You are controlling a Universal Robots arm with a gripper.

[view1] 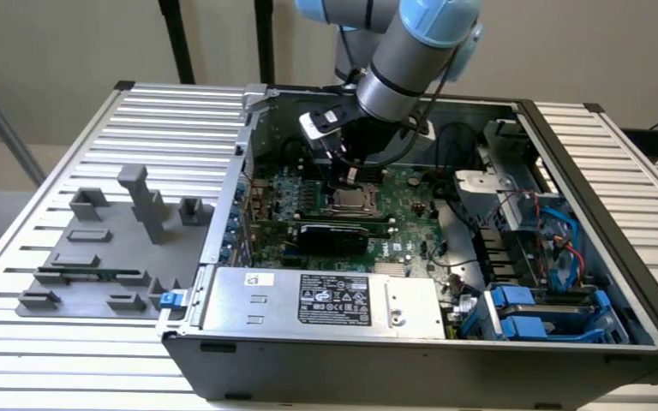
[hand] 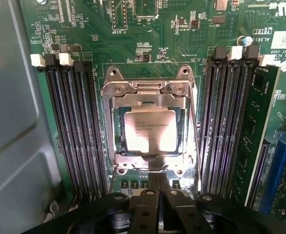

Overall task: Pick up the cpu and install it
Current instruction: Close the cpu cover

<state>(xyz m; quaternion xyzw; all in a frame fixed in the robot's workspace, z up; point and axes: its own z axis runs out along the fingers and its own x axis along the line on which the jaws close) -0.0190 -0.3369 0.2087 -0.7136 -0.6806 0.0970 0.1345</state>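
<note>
- Currently, the cpu (hand: pixel 150 130) is seen lying flat inside the metal-framed socket (hand: pixel 114 122) of the green motherboard (hand: pixel 133 44), with its silvery top turned upward.
- The gripper (hand: pixel 158 178) is held just over the socket's edge, near the cpu. Its fingers are pressed together and nothing is clamped between them.
- Dark memory slots (hand: pixel 79 126) are ranged along both sides of the socket.
- In the exterior view, the arm (view1: pixel 403 77) is seen reaching down into the open computer case (view1: pixel 421 360).
- The case is laid on a slatted worktop (view1: pixel 158 120), and a grey fixture tray (view1: pixel 100 257) is set beside it at the exterior view's left.
</note>
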